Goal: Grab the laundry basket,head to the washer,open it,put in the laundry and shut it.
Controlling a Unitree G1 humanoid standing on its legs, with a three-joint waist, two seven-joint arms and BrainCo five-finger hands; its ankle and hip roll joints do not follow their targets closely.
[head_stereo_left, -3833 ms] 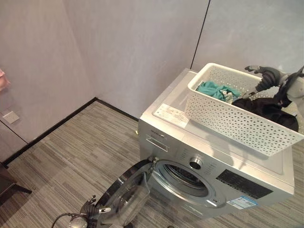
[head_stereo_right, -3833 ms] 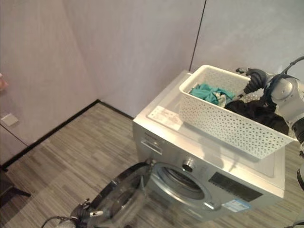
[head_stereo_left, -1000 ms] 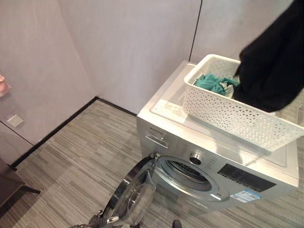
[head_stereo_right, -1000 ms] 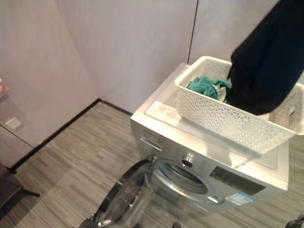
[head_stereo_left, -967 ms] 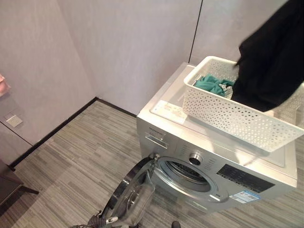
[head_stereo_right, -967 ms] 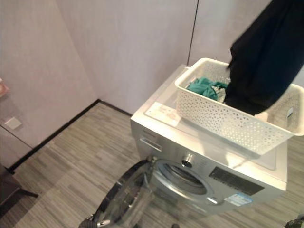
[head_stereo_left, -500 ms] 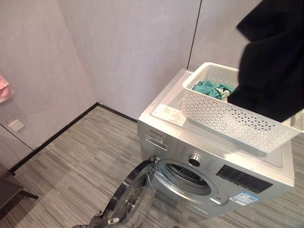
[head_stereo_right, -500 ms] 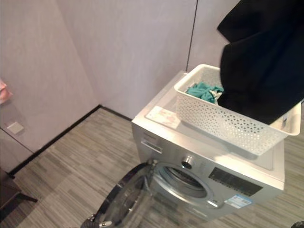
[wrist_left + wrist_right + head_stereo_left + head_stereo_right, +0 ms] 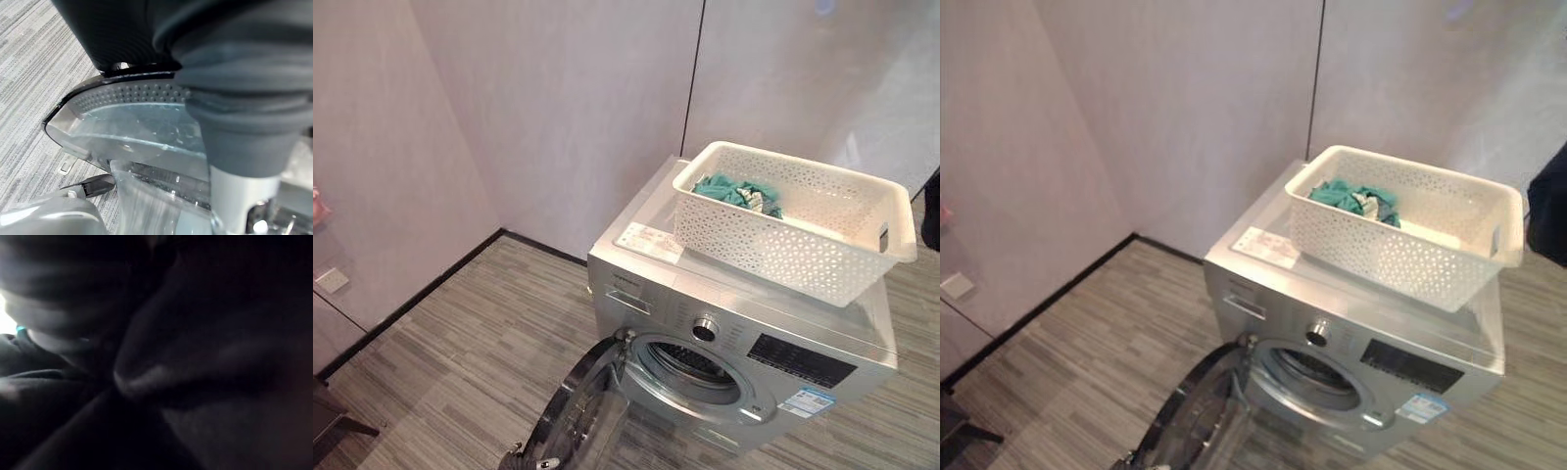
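White perforated laundry basket sitting on top of the silver washer, toward its back right corner, with a teal garment bunched in the basket's far left end. Washer door hanging wide open at the front, drum opening exposed. Left hand right up against the door's clear glass in the left wrist view, dark cover blocking things, so can't tell what the fingers are doing. Black cloth poking in at the right edge, past the basket's right end. Right wrist view just dark folds of cloth pressed close, fingers impossible to make out there too.
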